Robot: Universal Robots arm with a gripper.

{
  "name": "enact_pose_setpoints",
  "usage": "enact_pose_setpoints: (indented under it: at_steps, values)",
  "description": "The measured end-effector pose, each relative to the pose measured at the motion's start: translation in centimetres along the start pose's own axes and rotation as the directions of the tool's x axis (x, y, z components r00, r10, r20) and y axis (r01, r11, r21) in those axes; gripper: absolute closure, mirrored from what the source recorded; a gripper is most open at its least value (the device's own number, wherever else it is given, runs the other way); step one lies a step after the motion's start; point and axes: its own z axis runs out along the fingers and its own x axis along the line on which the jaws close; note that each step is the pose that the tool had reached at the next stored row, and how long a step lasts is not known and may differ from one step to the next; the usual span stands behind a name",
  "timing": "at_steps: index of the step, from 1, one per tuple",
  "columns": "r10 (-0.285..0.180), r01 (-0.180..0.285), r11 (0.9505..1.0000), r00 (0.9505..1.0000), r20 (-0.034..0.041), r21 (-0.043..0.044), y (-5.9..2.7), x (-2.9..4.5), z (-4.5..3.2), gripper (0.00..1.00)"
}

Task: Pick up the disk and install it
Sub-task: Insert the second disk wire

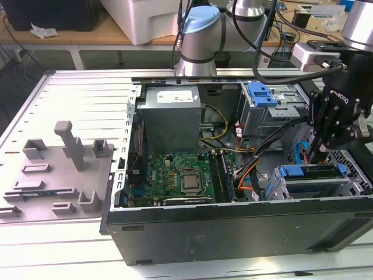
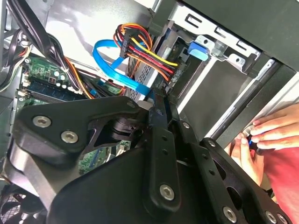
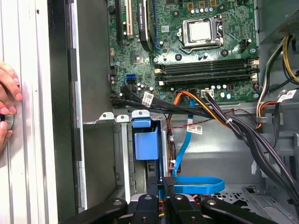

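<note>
The disk sits on edge in the grey drive cage at the near corner of the open computer case, on the exterior view's right. Its blue carrier frames the top. In the first wrist view the carrier's blue end sits in the cage slot. My black gripper hangs just above the disk's far side, fingers pointing down. In both wrist views the fingers stand together, shut, beside a blue flat cable. I cannot tell whether they touch the disk.
A second grey cage with a blue bracket stands at the back. The motherboard, power supply and cable bundles crowd the case. A person's hand rests outside the case wall. A grey fixture plate lies on the exterior view's left.
</note>
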Motion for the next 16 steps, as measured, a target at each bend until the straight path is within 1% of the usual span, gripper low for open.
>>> enact_pose_setpoints:
  at_steps: [8, 16]
  values:
    - [0.0, 0.0, 1.0, 1.0, 0.0001, -0.0013, -0.08, 0.31, 0.08, 0.84]
    - [0.0, 0.0, 1.0, 1.0, 0.0001, -0.0027, -0.17, 0.44, 0.13, 0.84]
